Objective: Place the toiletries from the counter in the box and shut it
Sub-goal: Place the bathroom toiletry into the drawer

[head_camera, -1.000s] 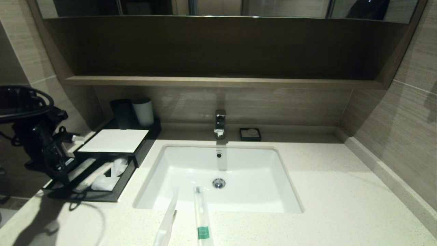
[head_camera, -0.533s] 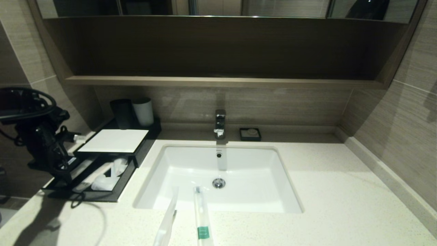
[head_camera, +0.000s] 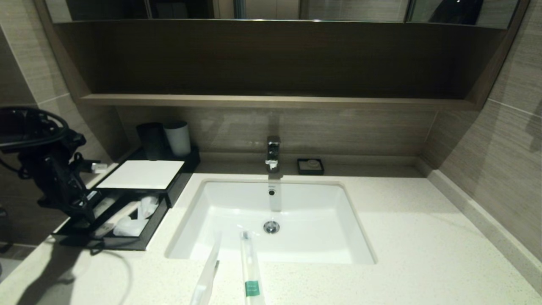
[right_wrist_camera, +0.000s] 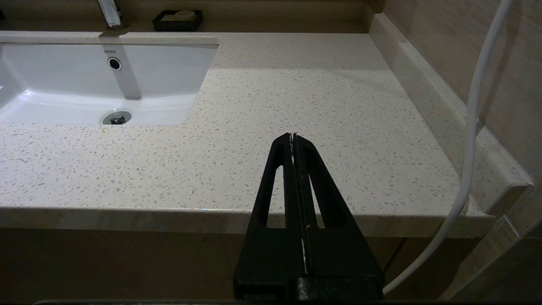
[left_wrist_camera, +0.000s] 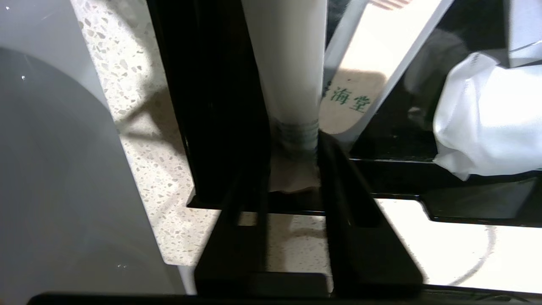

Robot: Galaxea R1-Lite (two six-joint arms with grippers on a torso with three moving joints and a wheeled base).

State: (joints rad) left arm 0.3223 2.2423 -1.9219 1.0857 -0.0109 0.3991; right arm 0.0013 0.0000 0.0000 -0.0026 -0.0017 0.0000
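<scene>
Our left gripper [left_wrist_camera: 292,178] hangs over the near-left corner of the box's [head_camera: 139,174] pulled-out drawer [head_camera: 127,245]. Its jaws stand narrowly apart around the end of one wrapped stick [left_wrist_camera: 288,63], which lies lengthwise in the drawer; whether they actually grip it we cannot tell (this looks like a release). The drawer is out so the toiletries can drop in flat. Two more sticks, one plain [head_camera: 207,275] and one green-banded [head_camera: 250,271], lie on the table [head_camera: 423,262] overhanging the sink's [head_camera: 322,228] front edge. Our right gripper [right_wrist_camera: 293,140] is parked, jaws together, off the table's near-right edge.
</scene>
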